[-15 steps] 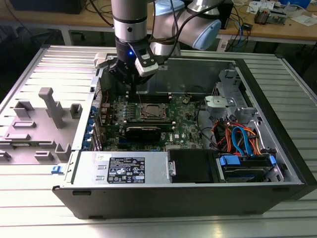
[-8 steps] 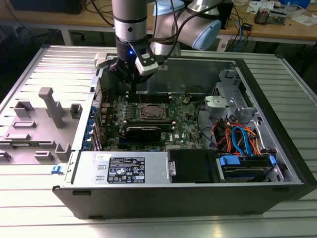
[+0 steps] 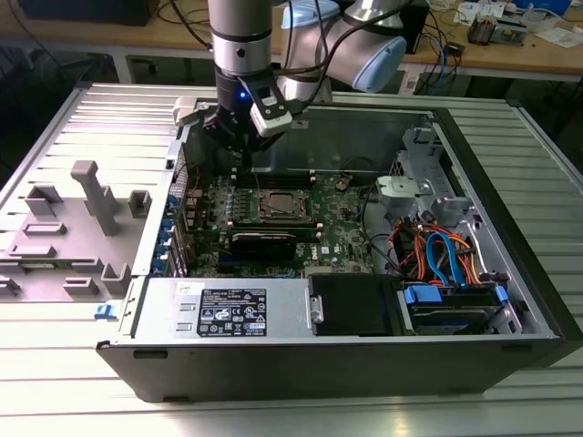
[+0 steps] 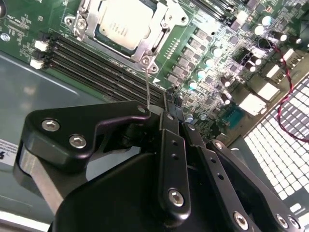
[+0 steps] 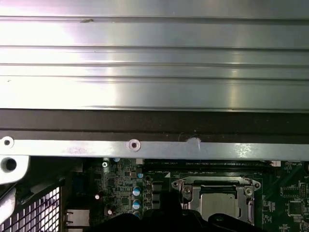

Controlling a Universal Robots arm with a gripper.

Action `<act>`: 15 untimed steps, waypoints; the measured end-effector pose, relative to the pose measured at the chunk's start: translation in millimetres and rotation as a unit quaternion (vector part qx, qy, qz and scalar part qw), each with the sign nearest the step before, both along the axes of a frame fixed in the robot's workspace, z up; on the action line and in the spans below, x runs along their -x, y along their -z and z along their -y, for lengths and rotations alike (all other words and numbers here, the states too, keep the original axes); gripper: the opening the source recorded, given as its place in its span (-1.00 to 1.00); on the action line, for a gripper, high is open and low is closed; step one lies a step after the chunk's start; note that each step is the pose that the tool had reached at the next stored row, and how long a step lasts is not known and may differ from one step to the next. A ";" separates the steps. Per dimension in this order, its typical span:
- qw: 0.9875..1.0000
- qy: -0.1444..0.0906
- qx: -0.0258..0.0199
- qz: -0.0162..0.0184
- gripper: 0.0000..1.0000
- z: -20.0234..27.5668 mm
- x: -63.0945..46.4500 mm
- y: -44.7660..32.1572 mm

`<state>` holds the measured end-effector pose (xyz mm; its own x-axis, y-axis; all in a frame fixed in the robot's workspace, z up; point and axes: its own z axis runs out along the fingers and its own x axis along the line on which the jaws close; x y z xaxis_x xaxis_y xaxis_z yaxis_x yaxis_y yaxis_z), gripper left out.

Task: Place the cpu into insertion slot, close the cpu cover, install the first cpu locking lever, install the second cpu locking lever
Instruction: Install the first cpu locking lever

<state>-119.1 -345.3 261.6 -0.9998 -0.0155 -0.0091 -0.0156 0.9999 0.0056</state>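
A: What is the exterior view showing?

B: The black pincer [image 3: 247, 157] on the grey arm is hanging inside the open grey metal computer case [image 3: 364, 137], just above the green circuit board [image 3: 342, 228]. The small square silver-grey cpu [image 3: 282, 207] is sitting in the square silver-rimmed insertion slot [image 3: 263, 211], below the pincer and slightly toward the exterior view's right of it.

A: And the second wrist view?

B: The pincer [image 4: 175, 110] is looking pressed together, its black links converging. Just beyond its tip the cpu [image 4: 126, 21] is lying flat, and the thin square silver metal cpu cover [image 4: 159, 35] is lying closed around it. A thin silver wire lever [image 4: 147, 84] is rising from the cover's nearest corner toward the pincer. Its upper end is vanishing behind a black link, so I cannot tell whether they are touching. Long black memory slots [image 4: 96, 67] are running between pincer and cover.

A: The first wrist view?

B: The cpu [image 5: 218, 205] is showing beside the pincer's dark tip, and a ribbed silver metal table [image 5: 154, 63] is stretching beyond the case's grey rail [image 5: 133, 144].
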 end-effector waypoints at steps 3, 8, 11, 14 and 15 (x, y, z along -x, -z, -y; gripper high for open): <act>1.000 0.000 0.000 0.000 -0.79 0.0 -4.3 0.0; 1.000 0.000 0.000 0.000 -0.79 0.0 -11.1 0.1; 1.000 0.000 0.000 0.000 -0.79 0.0 -14.0 0.1; 1.000 0.000 0.000 0.000 -0.79 0.0 -17.8 0.1; 1.000 0.000 0.000 0.000 -0.79 0.0 -19.7 0.2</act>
<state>-99.5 -345.3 261.4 -0.9998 -0.0158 -0.0092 -0.0158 0.9999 0.0057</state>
